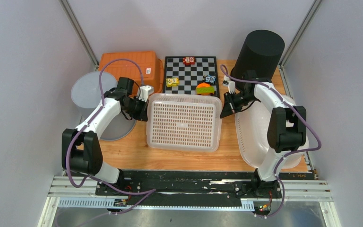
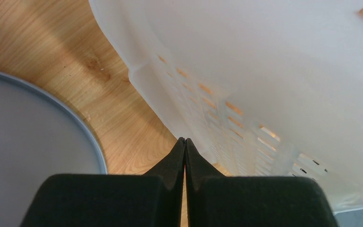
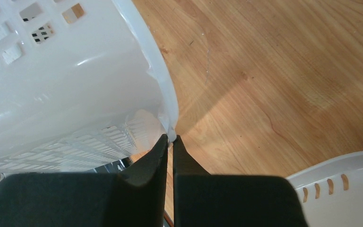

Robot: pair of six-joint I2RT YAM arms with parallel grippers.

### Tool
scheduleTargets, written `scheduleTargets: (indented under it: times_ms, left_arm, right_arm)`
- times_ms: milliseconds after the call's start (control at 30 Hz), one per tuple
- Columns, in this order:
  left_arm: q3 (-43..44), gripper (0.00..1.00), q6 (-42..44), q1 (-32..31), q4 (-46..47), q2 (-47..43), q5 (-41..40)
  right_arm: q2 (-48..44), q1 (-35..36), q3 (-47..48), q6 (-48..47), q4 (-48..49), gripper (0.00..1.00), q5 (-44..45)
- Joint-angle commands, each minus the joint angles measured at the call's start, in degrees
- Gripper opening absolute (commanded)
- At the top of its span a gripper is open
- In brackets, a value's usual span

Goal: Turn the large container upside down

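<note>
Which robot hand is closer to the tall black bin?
Right. The right gripper is just in front of the black bin, at the white basket's right edge. The left gripper is over at the basket's left edge.

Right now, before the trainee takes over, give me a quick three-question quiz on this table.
1. True or false: the right arm's jaws pinch the rim of the white basket.
2. What stands at the table's far right corner? A) black cylinder B) orange crate C) grey disc
3. Fill in: the small toys sit on a black-and-white ____ board.

Key: 1 true; 2 A; 3 checkered.
</note>
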Motion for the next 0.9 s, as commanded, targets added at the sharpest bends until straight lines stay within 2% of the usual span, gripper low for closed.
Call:
scheduleTargets:
  times_ms: [0,533,867]
  left_arm:
    - [0.8,0.0,0.2,0.3,-0.2,-2.2,-0.2]
    - [1.5,0.0,1.4,0.3,-1.1,-8.2,-2.6]
    - [0.7,0.0,1.1,0.3,0.9,-9.3,-3.8]
  right_arm:
    - [1.6,1.4,1.8,-0.4,-0.4,0.02,3.5]
    - [4.3,4.0,2.7,1.2,-0.8,0.02,8.5]
    - [4.0,4.2,-0.6,5.0,2.6,0.02,13.0]
